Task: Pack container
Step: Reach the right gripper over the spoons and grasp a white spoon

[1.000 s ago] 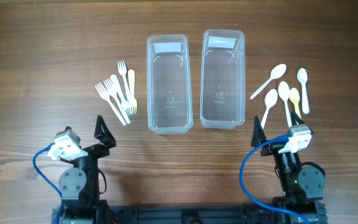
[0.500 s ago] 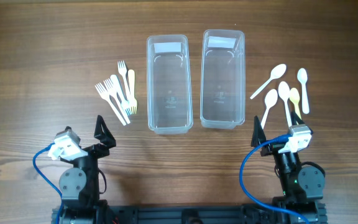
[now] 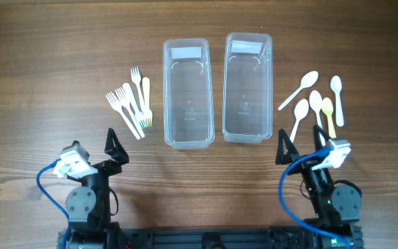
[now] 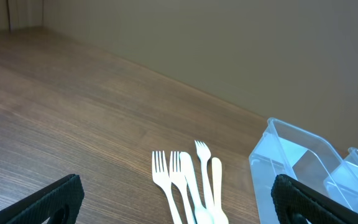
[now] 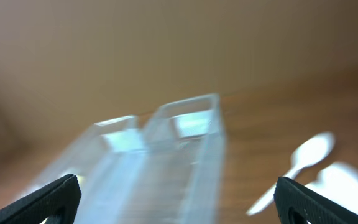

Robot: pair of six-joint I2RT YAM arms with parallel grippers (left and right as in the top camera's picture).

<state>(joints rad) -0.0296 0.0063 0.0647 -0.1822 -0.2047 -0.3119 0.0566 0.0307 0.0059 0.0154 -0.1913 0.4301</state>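
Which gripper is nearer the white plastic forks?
Left. The left gripper sits just short of the white plastic forks; the right gripper is far off, by the white plastic spoons.

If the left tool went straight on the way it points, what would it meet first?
Most likely nothing close by: it would pass above the bunch of white plastic forks lying ahead of it, though depth is hard to judge.

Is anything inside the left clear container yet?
Nothing: the left container is empty, the table showing through its clear floor. Forks lie beside it. Its walls are transparent, so nothing is covered.

Overhead down; wrists low, facing containers (image 3: 188, 97)
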